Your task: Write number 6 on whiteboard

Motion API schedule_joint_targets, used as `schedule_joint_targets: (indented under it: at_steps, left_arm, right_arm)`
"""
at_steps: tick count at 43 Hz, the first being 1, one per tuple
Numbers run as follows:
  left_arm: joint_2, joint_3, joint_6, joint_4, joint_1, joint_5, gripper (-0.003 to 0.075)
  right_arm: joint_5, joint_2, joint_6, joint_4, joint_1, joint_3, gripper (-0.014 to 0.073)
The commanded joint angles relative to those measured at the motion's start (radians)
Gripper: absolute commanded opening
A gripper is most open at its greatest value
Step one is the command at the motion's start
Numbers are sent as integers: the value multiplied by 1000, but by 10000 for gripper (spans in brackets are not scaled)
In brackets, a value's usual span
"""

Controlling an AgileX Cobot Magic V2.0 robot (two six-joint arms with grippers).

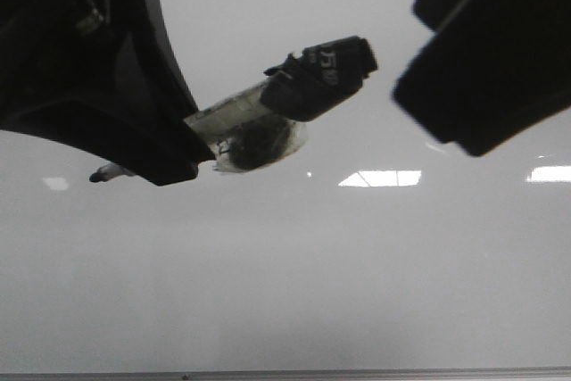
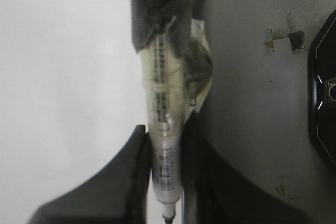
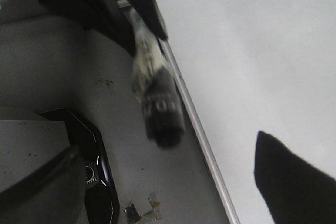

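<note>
The whiteboard [image 1: 285, 274] is glossy pale grey and fills the front view, with bright light reflections. No number 6 or other marker line shows on it in any view. My left gripper [image 1: 165, 162] is shut on a clear-bodied marker [image 1: 241, 113] wrapped in tape, with a black back end. The marker's dark tip [image 1: 96, 176] points down toward the board. In the left wrist view the marker [image 2: 167, 171] sits between both fingers [image 2: 134, 182], its tip [image 2: 168, 216] over the whiteboard [image 2: 63, 77]. My right gripper [image 3: 163, 192] is open and empty, hovering at the board's edge [image 3: 195, 129].
Grey tabletop [image 2: 252, 103] lies beside the board, with bits of torn tape [image 2: 283, 39] stuck on it. A black device with a glossy rim [image 2: 323, 103] sits on it, and also shows in the right wrist view [image 3: 92, 171]. The board's near frame edge [image 1: 357, 373] runs along the front.
</note>
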State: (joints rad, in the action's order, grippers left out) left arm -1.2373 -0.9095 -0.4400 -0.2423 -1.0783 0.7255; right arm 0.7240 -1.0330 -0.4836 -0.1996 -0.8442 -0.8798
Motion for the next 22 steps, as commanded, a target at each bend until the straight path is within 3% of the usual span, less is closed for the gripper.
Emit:
schedule_joint_targets:
  at_steps: [1, 7, 17, 22]
  left_arm:
    - [26, -34, -1, -16, -19, -55, -11]
    - [26, -34, 8, -16, -19, -58, -11]
    - [28, -34, 8, -14, -19, -86, -11]
    - [28, -34, 8, -13, -19, -106, -11]
  right_arm:
    - [-87, -43, -10, -19, -39, -62, 662]
    - [-95, -90, -10, -19, -55, -94, 629]
    - [-101, -99, -10, -20, -55, -103, 297]
    - [-101, -99, -10, -20, -55, -103, 180]
